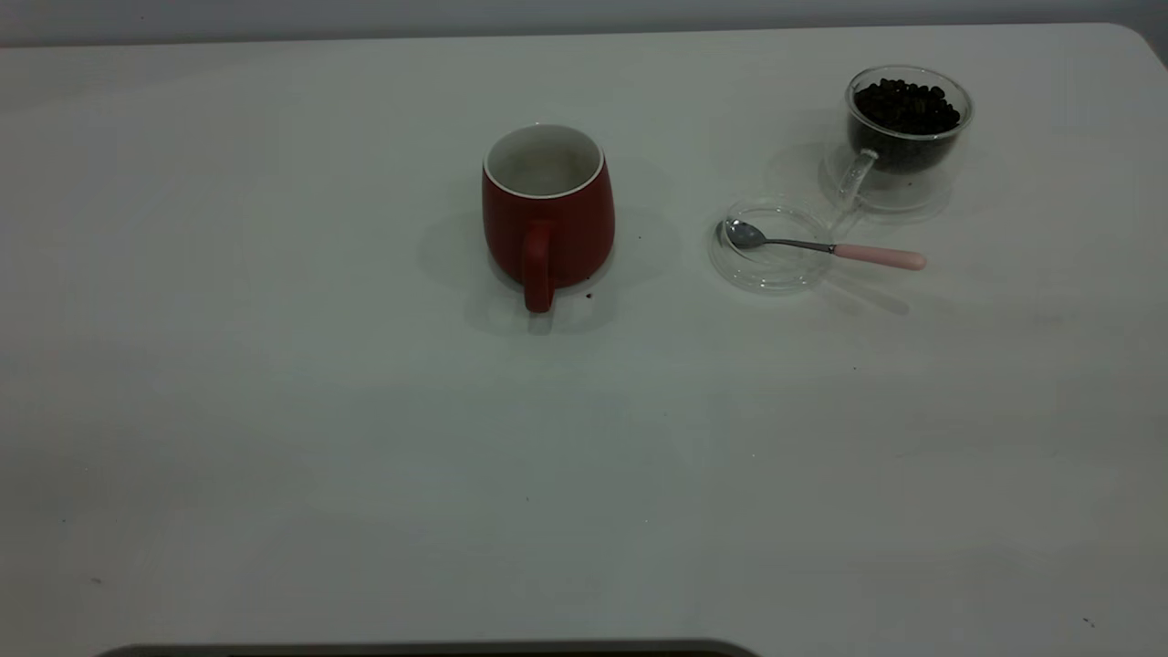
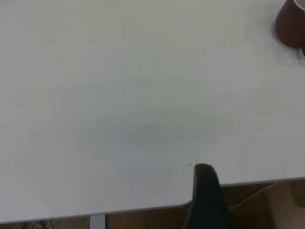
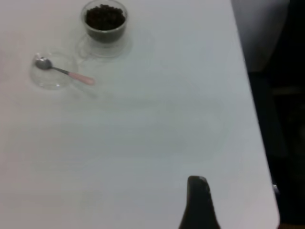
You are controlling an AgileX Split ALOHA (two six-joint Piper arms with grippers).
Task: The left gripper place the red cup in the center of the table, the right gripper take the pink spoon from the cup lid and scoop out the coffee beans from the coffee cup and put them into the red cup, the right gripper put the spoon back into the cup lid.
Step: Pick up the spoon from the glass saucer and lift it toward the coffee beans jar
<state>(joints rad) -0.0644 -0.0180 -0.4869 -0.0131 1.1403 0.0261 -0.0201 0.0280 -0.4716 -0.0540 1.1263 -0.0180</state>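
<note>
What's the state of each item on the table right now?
Red cup: upright, mid-table, inside looks empty.
Coffee cup: upright on its saucer, full of coffee beans.
Cup lid: flat on the table, holding the spoon bowl.
Pink spoon: handle sticking out over the rim, ungrasped.

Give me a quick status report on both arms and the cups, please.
Left gripper and right gripper back near table edges, empty. Red cup central, upright. Spoon resting in lid; beans in coffee cup. Nothing in the way.
</note>
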